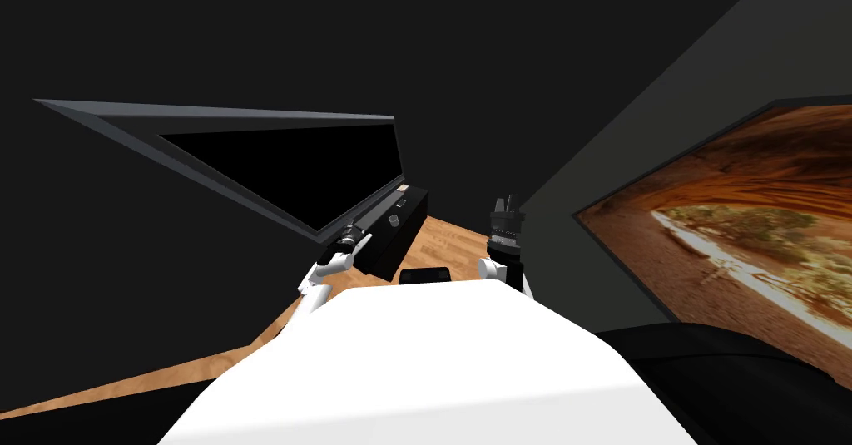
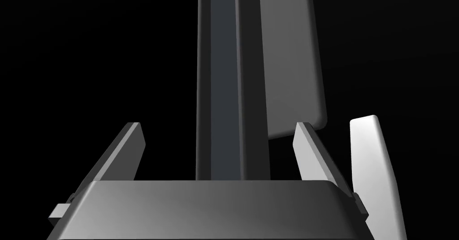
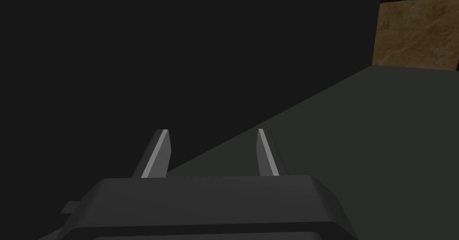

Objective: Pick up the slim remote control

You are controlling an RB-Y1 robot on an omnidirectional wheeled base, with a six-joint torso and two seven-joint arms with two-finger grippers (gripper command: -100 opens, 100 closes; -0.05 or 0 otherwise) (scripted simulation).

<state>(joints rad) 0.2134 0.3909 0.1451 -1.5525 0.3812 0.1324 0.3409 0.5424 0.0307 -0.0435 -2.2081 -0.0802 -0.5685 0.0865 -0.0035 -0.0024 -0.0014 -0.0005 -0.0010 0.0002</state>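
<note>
My left hand point(image 2: 218, 125) gapes open at the near end of the TV stand point(image 1: 387, 253), the TV's dark edge showing beyond its fingers; my right hand point(image 3: 213, 131) is open too.

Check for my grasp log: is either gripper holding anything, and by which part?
Nothing is held. The left gripper stands open before the TV's long dark edge, not touching it; the right gripper is open too.

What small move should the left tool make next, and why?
Probably move the left tool away, still open: the long dark thing seen between its open fingers is the TV's edge, not the remote. Watch the grey flat thing close beside it.
</note>
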